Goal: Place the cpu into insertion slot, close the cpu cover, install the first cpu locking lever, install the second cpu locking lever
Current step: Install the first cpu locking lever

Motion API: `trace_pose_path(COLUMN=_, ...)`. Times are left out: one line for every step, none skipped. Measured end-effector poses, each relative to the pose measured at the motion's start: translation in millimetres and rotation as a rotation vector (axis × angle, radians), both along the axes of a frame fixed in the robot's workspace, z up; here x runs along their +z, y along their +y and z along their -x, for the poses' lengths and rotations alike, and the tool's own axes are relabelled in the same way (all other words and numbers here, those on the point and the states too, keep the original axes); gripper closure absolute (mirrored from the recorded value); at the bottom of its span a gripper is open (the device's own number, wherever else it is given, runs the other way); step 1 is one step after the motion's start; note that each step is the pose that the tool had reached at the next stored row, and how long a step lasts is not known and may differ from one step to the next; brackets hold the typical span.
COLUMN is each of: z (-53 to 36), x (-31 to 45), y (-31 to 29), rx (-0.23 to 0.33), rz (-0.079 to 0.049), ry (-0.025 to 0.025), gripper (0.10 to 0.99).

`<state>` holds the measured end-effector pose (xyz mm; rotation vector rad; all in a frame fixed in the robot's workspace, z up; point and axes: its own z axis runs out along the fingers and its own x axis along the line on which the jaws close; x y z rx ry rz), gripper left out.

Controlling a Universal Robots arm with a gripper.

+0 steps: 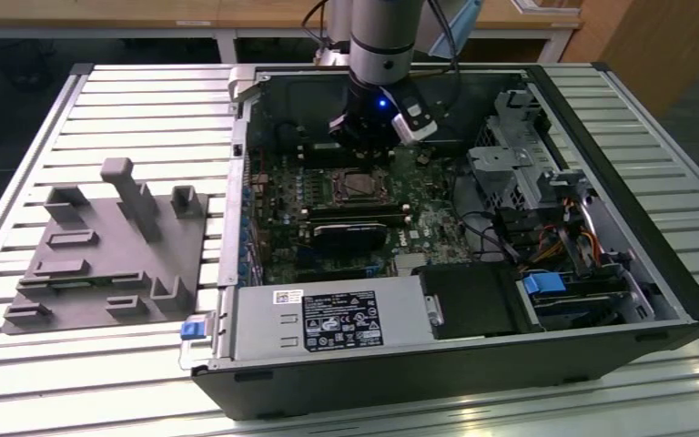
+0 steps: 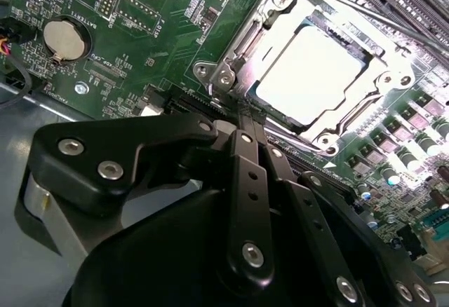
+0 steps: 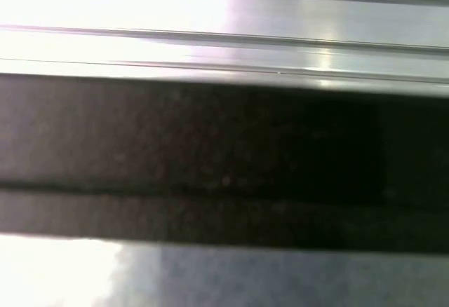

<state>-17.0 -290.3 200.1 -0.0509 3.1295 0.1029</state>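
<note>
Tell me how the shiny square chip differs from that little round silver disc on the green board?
The cpu is square; the disc, likely a coin battery, is round. The cpu looks clearly larger in the second wrist view. The cpu lies framed by a silvery metal plate, the cpu cover; the disc sits in a dark ring-shaped holder. Both are flat, pale silver and lie face up on the green circuit board.

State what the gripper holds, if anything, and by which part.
It cannot be told. The gripper is closed at the edge of the insertion slot; anything thin between its tips is hidden. The cpu lies in it, unheld.
</note>
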Motion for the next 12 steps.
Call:
trace_pose_path(z=0.0, x=0.0, y=0.0, rx=0.0, rz=0.0, ry=0.0, gripper=0.98)
trace_pose_path(z=0.0, x=0.1, y=0.0, rx=0.0, rz=0.001, ry=0.0001, gripper=0.98)
trace_pose_path(z=0.0, x=0.1, y=-0.1, rx=0.0, rz=0.002, ry=0.0001, gripper=0.98)
trace_pose_path(z=-0.1, x=0.1, y=0.0, rx=0.0, rz=0.004, ry=0.0001, gripper=0.98)
trace_pose_path(z=0.0, x=0.1, y=0.0, rx=0.0, rz=0.007, ry=0.0002, gripper=0.98)
trace_pose_path(z=0.0, x=0.1, y=0.0, rx=0.0, rz=0.009, ry=0.0001, gripper=0.98)
trace_pose_path(z=0.0, x=0.1, y=-0.1, rx=0.0, rz=0.011, ry=0.0001, gripper=0.98)
trace_pose_path(z=0.0, x=0.1, y=-0.1, rx=0.0, rz=0.013, ry=0.0002, gripper=0.98)
trace_pose_path(z=0.0, x=0.1, y=0.0, rx=0.0, rz=0.014, ry=0.0002, gripper=0.98)
trace_pose_path(z=0.0, x=0.1, y=0.0, rx=0.0, rz=0.016, ry=0.0001, gripper=0.98)
trace_pose_path(z=0.0, x=0.1, y=-0.1, rx=0.0, rz=0.018, ry=0.0002, gripper=0.98)
trace_pose_path(z=0.0, x=0.0, y=-0.1, rx=0.0, rz=0.019, ry=0.0002, gripper=0.98)
